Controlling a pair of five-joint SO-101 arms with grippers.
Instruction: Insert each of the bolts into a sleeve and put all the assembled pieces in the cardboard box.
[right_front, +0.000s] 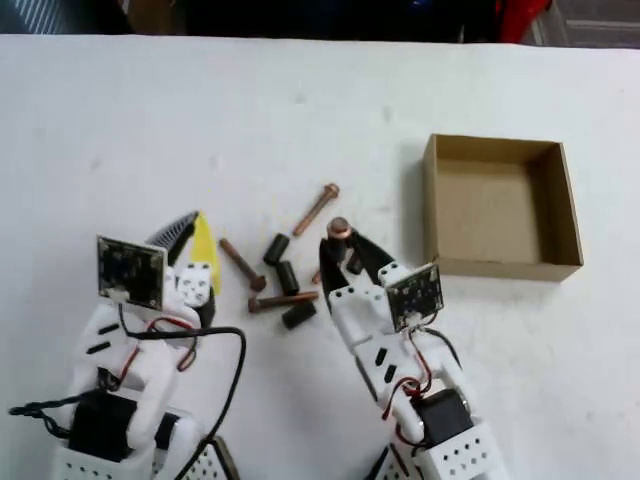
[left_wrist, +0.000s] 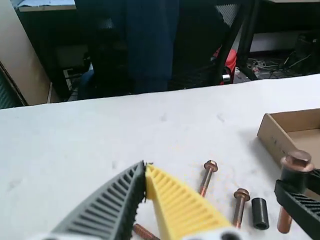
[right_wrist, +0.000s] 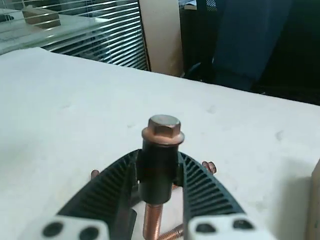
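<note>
- The right hand (right_front: 340, 243) is being shown in the high view closed around an upright held bolt (right_front: 339, 228), whose copper head is sticking up above the black fingertips. Hand and bolt are sitting near the cardboard box (right_front: 497, 268) but apart from it.
- The left hand (right_front: 197, 218) is being shown on the far side of the loose parts from the box. Its grey and yellow fingers are drawn together with nothing gripped.
- Three loose bolts (right_front: 316, 209) (right_front: 242, 264) (right_front: 283, 299) and three loose sleeves (right_front: 276, 248) (right_front: 288, 276) (right_front: 298, 316) are being shown lying close together on the white surface (right_front: 300, 110) between the two hands.
- In the left wrist view, the left hand's fingers (left_wrist: 175, 202) are being shown pressed together tip to tip over the surface, nothing being held. Two of the loose bolts and one loose sleeve are lying just beyond them, with a corner of the box farther off.
- In the right wrist view, the black fingers (right_wrist: 205, 185) are being pressed against both sides of the held sleeve (right_wrist: 157, 172). The held bolt is being carried through it, its flanged head sitting on the sleeve's top end and its shank sticking out underneath.
</note>
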